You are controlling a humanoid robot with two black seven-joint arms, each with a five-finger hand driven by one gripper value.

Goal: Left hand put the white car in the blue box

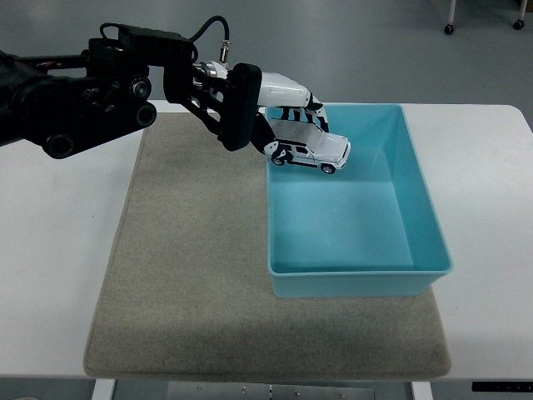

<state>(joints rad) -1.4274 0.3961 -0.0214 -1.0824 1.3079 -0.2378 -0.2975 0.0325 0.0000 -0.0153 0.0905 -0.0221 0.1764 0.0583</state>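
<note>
A white surface (58, 217) carries a beige felt mat (191, 267) with an open, light-blue plastic box (354, 204) on its right part. The black-and-white left hand (279, 108) has its thumb and fingers closed on the sides of a small white toy car (312, 152), which it holds above the box's far-left corner. The carry looks nearly finished; next, I judge, comes lowering it and letting go.

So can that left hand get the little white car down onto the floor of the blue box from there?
Probably yes: the left hand holds the white toy car above the open blue plastic box, nothing beneath it.
</note>
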